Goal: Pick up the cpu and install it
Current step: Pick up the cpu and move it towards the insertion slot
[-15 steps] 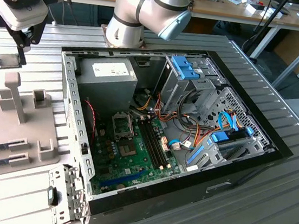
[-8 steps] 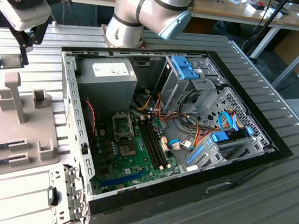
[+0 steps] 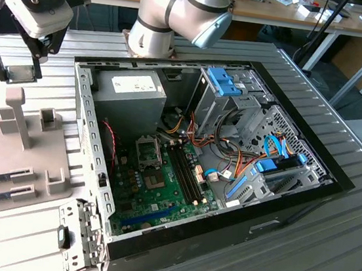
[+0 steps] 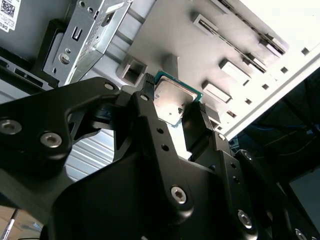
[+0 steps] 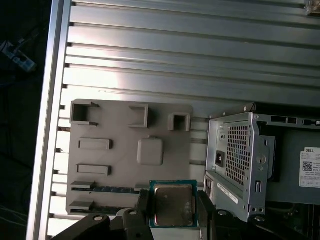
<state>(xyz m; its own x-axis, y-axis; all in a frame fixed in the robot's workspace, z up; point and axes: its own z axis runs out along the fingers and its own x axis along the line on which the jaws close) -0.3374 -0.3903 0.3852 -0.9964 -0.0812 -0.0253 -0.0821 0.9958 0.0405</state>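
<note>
First wrist view: the tool [image 5: 173, 210] clamps the cpu [image 5: 172, 200] above the tray [image 5: 125, 150]. Pickup seems done; installing needs square alignment with the socket [image 3: 147, 150].

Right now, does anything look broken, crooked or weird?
Nothing stands out. The cpu sits squarely between the fingers of the gripper, above the grey tray. The computer case lies open with its wires inside, and nothing looks spilled or bent.

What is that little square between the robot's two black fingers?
The cpu, silvery on top with a green edge. The gripper is shut on it, as both wrist views show.
</note>
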